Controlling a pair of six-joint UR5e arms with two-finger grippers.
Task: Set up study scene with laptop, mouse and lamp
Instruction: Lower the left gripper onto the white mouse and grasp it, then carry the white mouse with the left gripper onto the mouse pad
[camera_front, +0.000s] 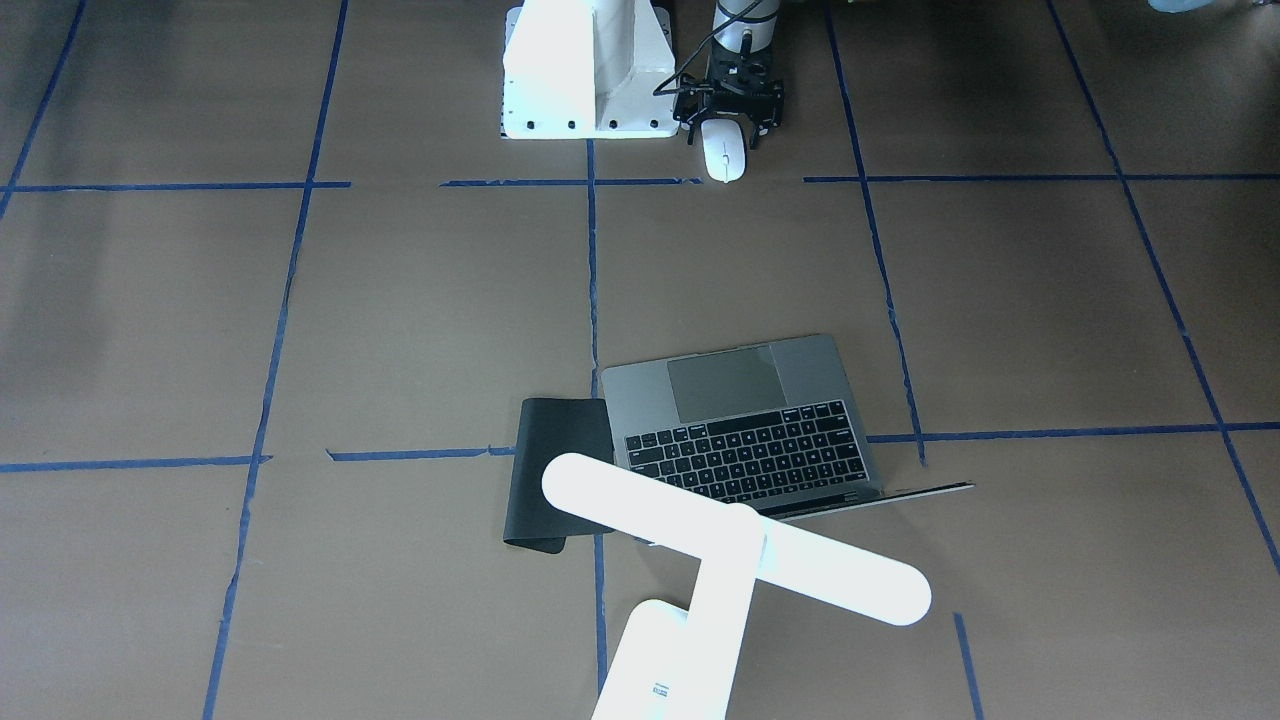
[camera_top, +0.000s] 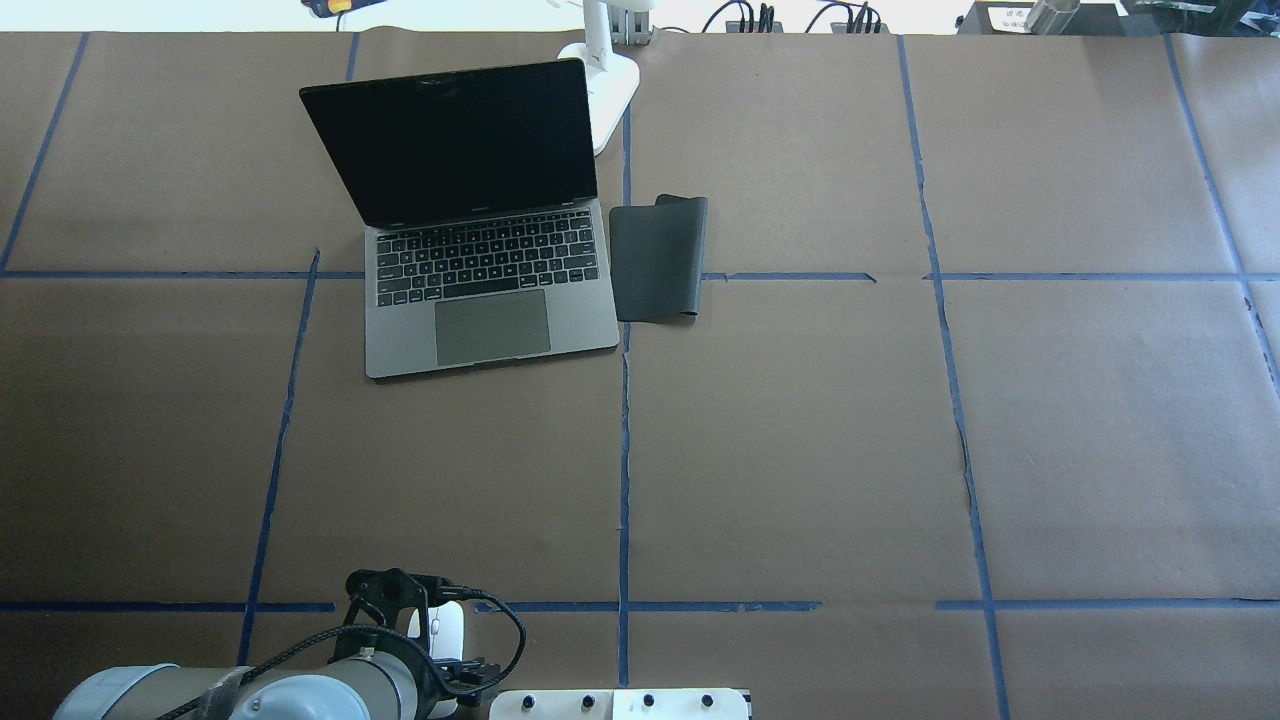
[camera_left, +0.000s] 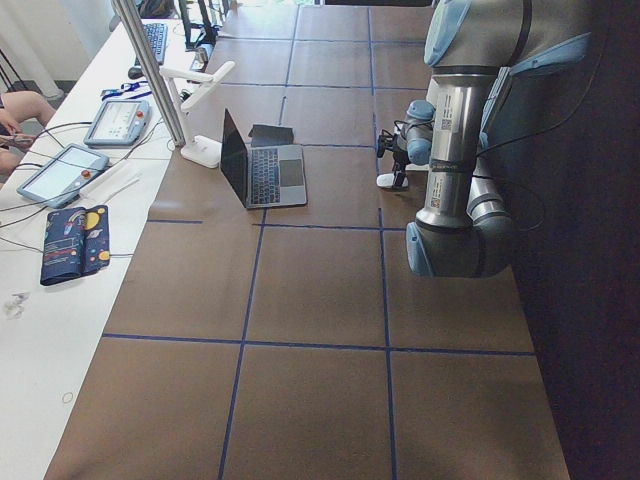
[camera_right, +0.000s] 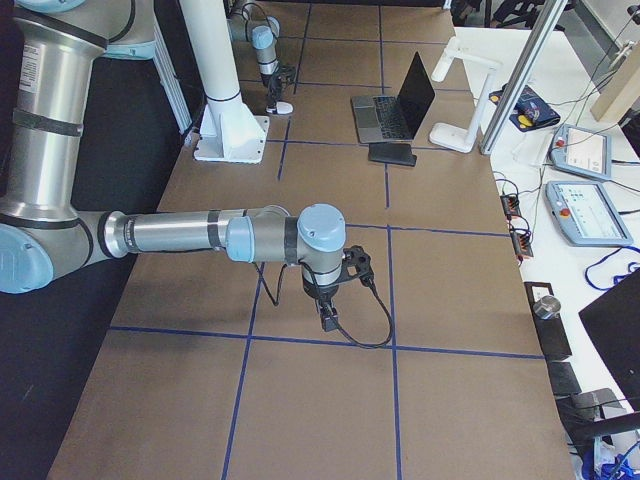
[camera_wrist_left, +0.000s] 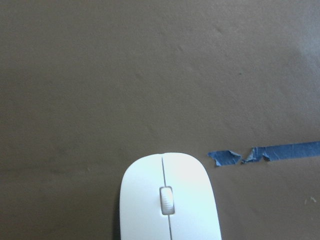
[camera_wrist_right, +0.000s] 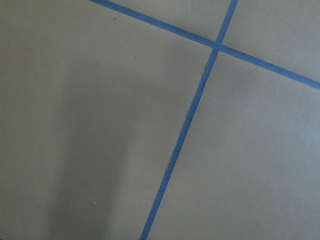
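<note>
Near the robot's edge, a small white glossy oval mouse is seen lying flat on the brown paper-covered table; it is placed just beside the foot of the white bolted pedestal, on the robot's left of it; a torn end of blue tape is noted just beside its front end; it is well apart from the other task items.

Directly over the mouse's robot-side end the left gripper is held; its jaws are spread wide, one black finger to either side of the shell; whether the pads touch it cannot be told; in the left wrist view only the mouse's front half and grey centre line are shown.

At the far side of the table a slim dark-grey metal laptop is found opened; its dark screen is tilted back, and the keyboard and trackpad are turned toward the robot. A flat black rectangular pad is laid just beside it on the robot's right. A bright white T-shaped desk lamp is stood upright beyond the laptop, its base set behind the screen's right corner.

Over bare paper near a tape line the right gripper is pointed downward, well apart from all three items; it is seen only from the side camera, and its jaws are spread wide.
</note>
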